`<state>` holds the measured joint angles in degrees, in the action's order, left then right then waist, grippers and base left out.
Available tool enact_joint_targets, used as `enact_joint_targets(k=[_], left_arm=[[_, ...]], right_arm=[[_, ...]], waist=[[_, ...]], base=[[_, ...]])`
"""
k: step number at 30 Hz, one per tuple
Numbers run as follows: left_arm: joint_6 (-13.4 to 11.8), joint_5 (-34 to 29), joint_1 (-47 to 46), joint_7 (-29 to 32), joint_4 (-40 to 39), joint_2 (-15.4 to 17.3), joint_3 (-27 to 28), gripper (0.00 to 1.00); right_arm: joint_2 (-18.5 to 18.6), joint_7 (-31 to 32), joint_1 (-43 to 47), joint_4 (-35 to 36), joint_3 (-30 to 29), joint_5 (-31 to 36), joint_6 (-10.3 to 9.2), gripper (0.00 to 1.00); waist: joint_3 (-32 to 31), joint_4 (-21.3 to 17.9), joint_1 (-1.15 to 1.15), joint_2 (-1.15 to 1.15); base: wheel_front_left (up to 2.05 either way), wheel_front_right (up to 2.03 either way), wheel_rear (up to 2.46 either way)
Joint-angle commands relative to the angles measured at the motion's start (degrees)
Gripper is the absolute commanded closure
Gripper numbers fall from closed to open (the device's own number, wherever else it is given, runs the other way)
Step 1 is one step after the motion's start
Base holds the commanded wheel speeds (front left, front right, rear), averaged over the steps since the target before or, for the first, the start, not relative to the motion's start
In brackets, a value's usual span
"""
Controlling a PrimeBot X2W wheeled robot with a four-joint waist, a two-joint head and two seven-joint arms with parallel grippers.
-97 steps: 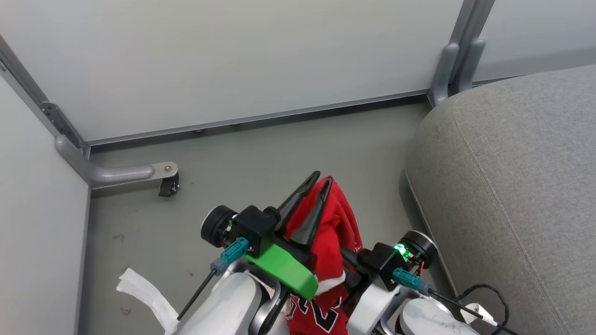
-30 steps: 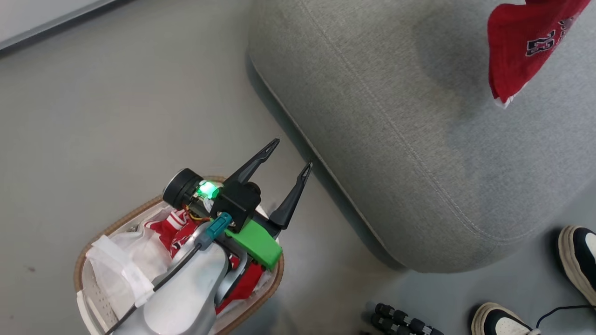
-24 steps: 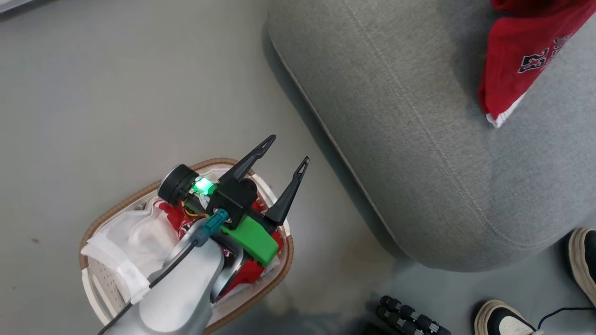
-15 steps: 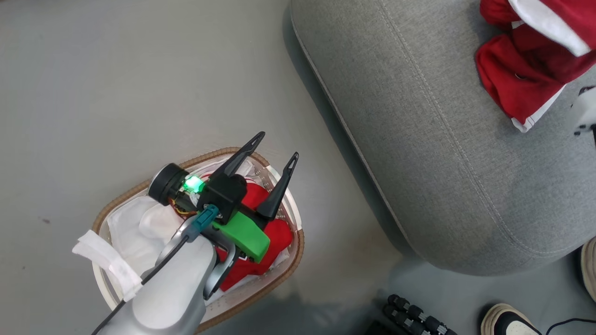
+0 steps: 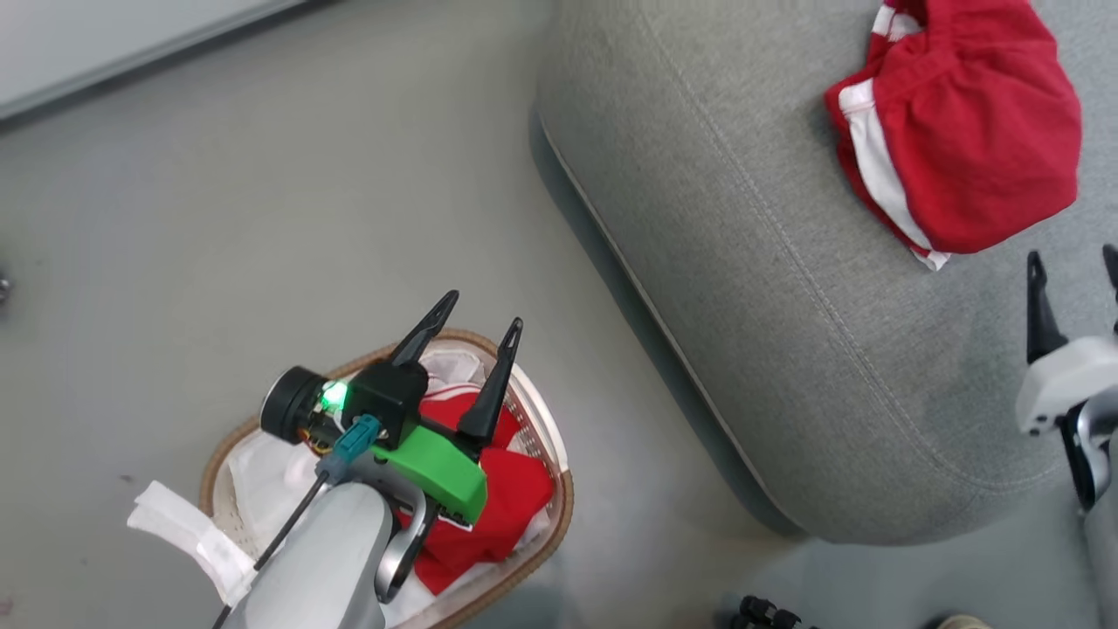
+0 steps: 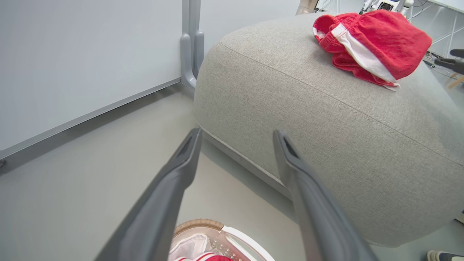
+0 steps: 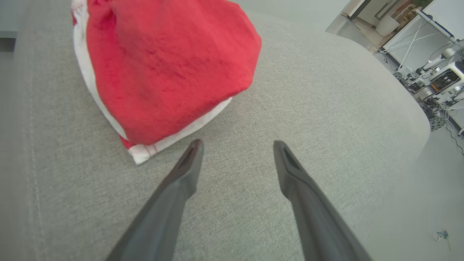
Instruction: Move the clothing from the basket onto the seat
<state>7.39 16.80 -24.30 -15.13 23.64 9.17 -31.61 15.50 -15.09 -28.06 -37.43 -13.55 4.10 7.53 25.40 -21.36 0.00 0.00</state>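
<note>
Red shorts lie on the grey seat, just past the right gripper's spread, empty fingers. The left gripper (fingers spread too) hangs over the basket on the floor, where a red jersey lies beside white cloth.

Grey floor, basket at 7 o'clock, grey seat at 2 o'clock, red shorts lying on seat top.

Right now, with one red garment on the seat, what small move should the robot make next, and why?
Probably lower the left gripper, open above the basket, onto the red garment lying in it. The shorts already lie on the seat, apart from the open, empty right gripper, so the basket's garment is what remains.
</note>
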Motion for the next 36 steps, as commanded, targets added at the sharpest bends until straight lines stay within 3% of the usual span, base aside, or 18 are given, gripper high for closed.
enact_joint_targets(k=[1, 7, 15, 27, 36], left_arm=[[0.15, -0.58, 1.56, -0.03, 0.06, -0.54, 1.20, 0.00], [0.15, -2.04, 4.60, -0.03, -0.47, -2.20, 6.14, 0.00], [-0.39, -4.32, 9.16, -0.03, -0.88, -4.60, 16.93, 0.00], [-1.35, -5.96, 14.20, -0.03, -1.58, -6.07, 28.92, 0.00], [-1.77, -5.25, 18.77, -0.03, -2.03, -6.22, 31.80, 0.00]], right_arm=[[-0.49, -0.11, 2.03, 0.95, 0.28, -0.82, -0.08, 0.00], [-2.47, -0.11, 6.32, 6.57, 3.27, -3.70, -0.08, 0.00], [-6.58, -0.12, 8.30, 15.55, 10.58, -7.31, -0.08, 0.00], [-7.91, -0.11, 10.99, 20.34, 16.94, -8.07, -0.08, 0.00], [-9.12, -0.11, 16.47, 20.25, 16.47, -8.66, -0.07, 0.00]], waist=[[-3.67, 1.25, 0.00, 0.00], [-7.26, 4.38, 0.00, 0.00], [-11.36, 10.50, 0.00, 0.00], [-15.54, 16.33, 0.00, 0.00], [-19.66, 18.77, 0.00, 0.00]], base=[[0.00, 0.00, 0.00], [0.00, 0.00, 0.00], [0.00, 0.00, 0.00], [0.00, 0.00, 0.00], [0.00, 0.00, 0.00]])
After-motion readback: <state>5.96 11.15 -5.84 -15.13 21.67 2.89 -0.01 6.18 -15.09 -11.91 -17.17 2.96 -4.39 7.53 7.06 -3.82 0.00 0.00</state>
